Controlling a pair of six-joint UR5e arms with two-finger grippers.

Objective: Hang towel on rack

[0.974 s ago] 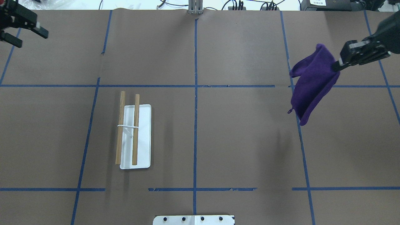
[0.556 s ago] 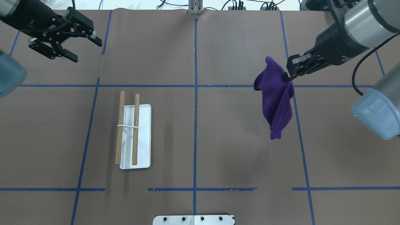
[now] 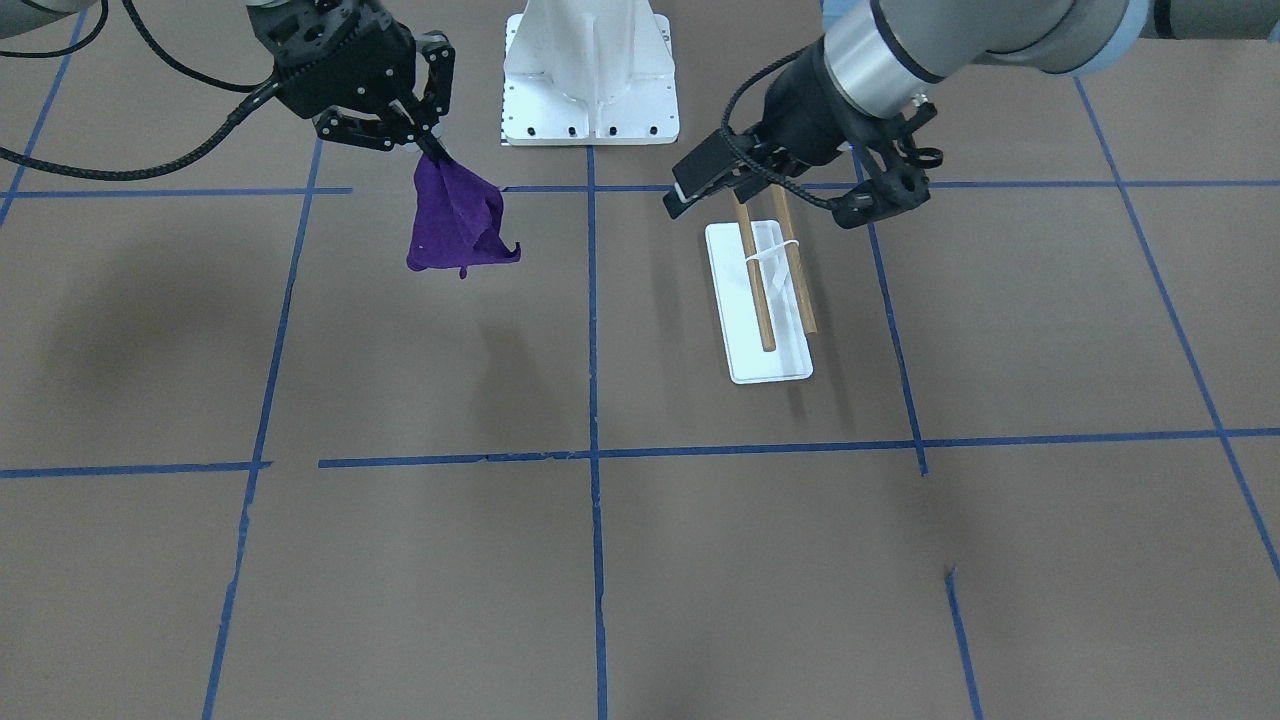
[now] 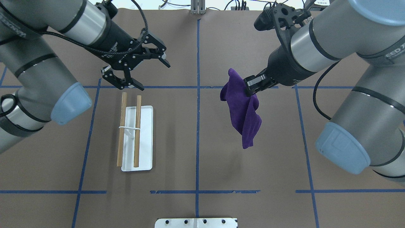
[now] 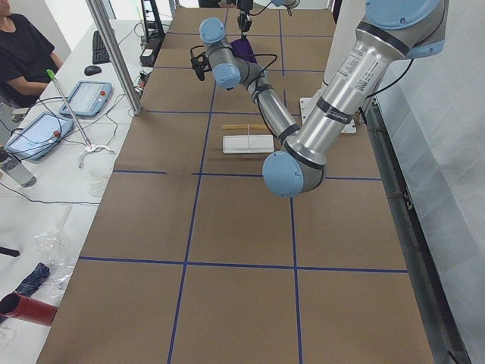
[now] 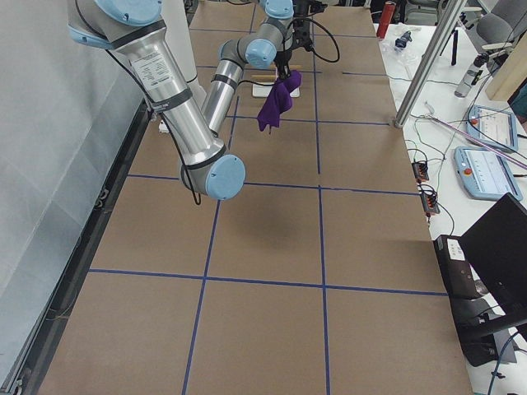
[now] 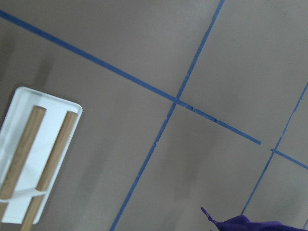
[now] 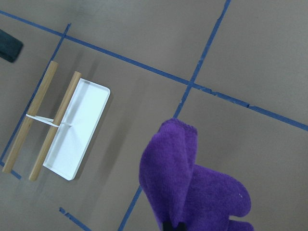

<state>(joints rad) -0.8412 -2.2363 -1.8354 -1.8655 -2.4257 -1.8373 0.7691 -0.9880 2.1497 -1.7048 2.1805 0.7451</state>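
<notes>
Pinching the towel (image 4: pixel 245 117) by its top, my right gripper (image 4: pixel 249 89) lets it dangle, ready for draping over the rack (image 4: pixel 146 142) at left; my left gripper (image 4: pixel 153 75) moves in, fingers spread.

purple towel (image 4: pixel 245 117), white rack (image 4: pixel 146 142), tan rods (image 4: pixel 137 145), brown table (image 4: pixel 253 177), blue tape (image 4: pixel 197 139)

The towel (image 4: pixel 245 117) hangs above the table (image 4: pixel 221 171), well to the right of the rack (image 4: pixel 145 139).
</notes>
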